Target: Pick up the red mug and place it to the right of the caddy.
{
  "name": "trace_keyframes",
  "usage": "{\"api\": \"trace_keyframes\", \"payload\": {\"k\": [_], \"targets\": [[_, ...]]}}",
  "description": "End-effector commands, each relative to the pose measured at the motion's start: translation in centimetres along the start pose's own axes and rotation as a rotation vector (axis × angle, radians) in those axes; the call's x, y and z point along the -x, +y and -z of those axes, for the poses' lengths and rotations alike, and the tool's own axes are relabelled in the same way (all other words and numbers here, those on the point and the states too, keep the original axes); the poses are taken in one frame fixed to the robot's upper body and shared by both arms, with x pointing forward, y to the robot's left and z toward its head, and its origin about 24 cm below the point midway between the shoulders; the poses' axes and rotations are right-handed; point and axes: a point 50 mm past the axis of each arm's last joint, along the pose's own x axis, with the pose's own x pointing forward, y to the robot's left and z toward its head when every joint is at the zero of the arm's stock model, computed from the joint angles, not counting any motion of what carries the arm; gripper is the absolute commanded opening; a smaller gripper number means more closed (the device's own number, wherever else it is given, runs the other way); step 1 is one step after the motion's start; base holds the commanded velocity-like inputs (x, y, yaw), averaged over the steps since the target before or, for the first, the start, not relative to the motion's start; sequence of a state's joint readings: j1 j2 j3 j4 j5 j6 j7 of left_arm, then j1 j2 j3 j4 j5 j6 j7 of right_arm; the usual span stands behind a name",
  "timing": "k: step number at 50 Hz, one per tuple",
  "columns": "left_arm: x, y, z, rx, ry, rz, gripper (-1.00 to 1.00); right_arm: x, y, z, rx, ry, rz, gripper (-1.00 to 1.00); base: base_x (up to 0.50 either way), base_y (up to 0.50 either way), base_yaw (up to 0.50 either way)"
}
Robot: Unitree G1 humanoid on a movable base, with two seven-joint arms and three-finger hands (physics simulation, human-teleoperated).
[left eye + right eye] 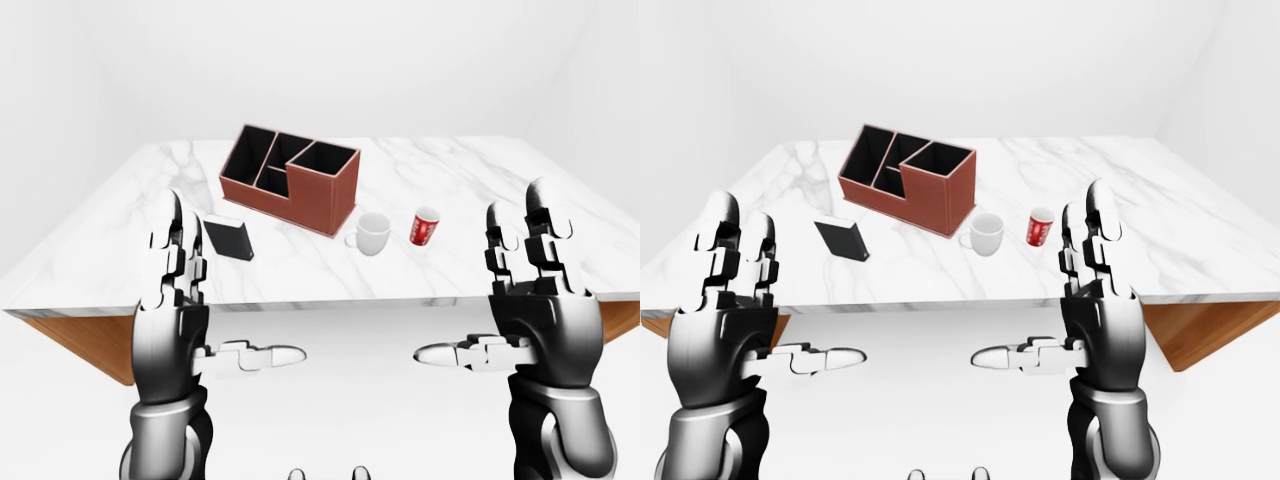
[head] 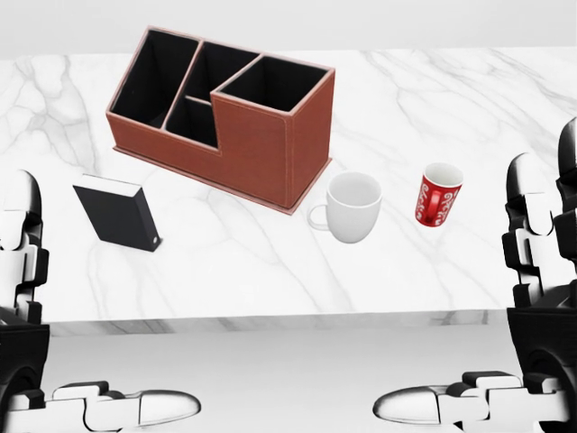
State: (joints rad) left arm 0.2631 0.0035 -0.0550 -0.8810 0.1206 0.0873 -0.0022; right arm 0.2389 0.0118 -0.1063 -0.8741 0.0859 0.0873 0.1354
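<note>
Standing between caddy (image 2: 236, 117) and red mug (image 2: 438, 195): white mug (image 2: 352, 207).

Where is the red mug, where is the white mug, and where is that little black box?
red mug (image 2: 438, 202), head view, on its patterned red side.
white mug (image 2: 354, 213), head view, on its outer wall below the rim.
black box (image 2: 117, 217), head view, on its dark broad face.

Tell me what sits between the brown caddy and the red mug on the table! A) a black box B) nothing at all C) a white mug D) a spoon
C: in the head view the white mug stands on the marble table, to the right of the caddy and to the left of the red mug.
</note>
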Motion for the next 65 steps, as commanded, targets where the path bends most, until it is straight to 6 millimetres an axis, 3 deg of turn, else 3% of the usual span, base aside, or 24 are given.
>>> {"api": "trace_keyframes", "payload": {"k": [1, 63, 64, 65], "targets": [[-0.3, -0.5, 1.6, 0.000, 0.054, 0.001, 1.00, -0.2, 0.1, 1.4, 0.004, 0.053, 0.005, 1.00, 0.38, 0.00, 0.00], [-0.3, 0.1, 0.9, -0.003, 0.029, -0.015, 1.00, -0.1, 0.2, 1.0, 0.005, 0.041, 0.004, 1.00, 0.38, 0.00, 0.00], [0.3, -0.1, 2.9, -0.001, 0.128, -0.016, 1.00, -0.1, 0.2, 1.1, 0.004, 0.045, 0.004, 1.00, 0.38, 0.00, 0.00], [-0.2, 0.0, 1.4, -0.002, 0.052, -0.015, 1.00, -0.1, 0.2, 1.2, 0.004, 0.048, 0.005, 1.00, 0.38, 0.00, 0.00]]}}
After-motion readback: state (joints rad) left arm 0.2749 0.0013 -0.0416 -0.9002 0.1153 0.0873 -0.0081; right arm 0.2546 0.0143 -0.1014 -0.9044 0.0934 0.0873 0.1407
